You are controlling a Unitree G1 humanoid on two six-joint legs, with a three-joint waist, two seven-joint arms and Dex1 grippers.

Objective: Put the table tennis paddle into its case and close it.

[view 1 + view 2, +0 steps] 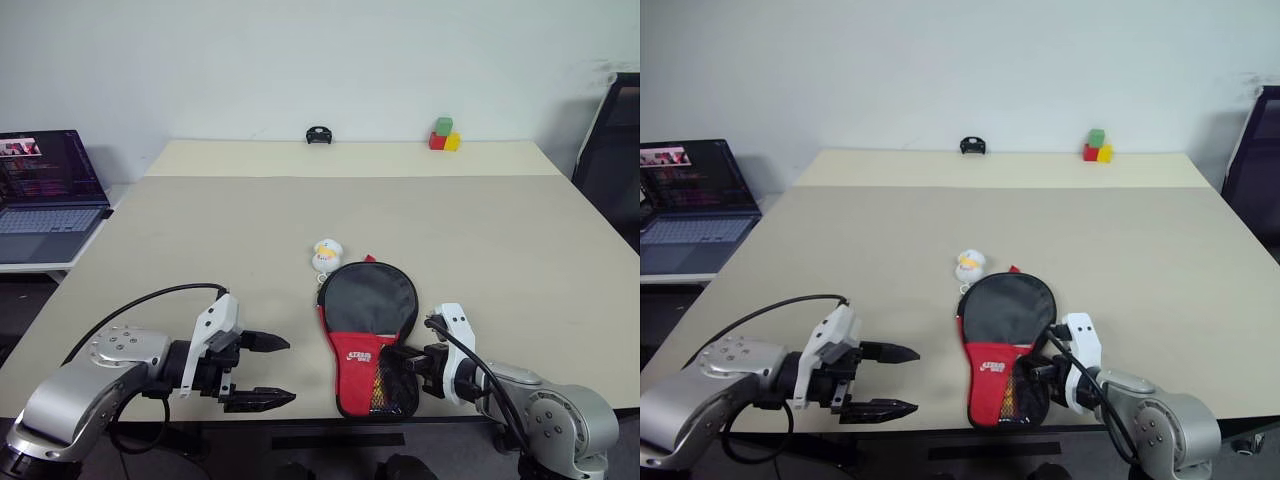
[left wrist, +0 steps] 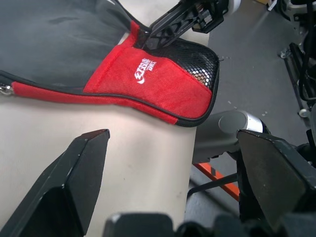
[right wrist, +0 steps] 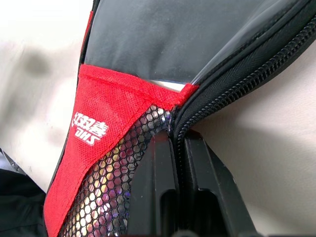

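My right gripper (image 1: 408, 366) is pinched tight on the case (image 1: 367, 330) edge, left gripper (image 1: 268, 372) gaping wide, holding nothing, small white-yellow charm (image 1: 326, 255) just beyond.

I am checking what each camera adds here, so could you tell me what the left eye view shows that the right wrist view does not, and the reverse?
The left eye view takes in the whole table: the laptop, the coloured blocks, the small white-yellow charm and the open left gripper. The right wrist view gives the zipper teeth up close, with the fingertips pinched at that edge. Both show the case and the shut right gripper.
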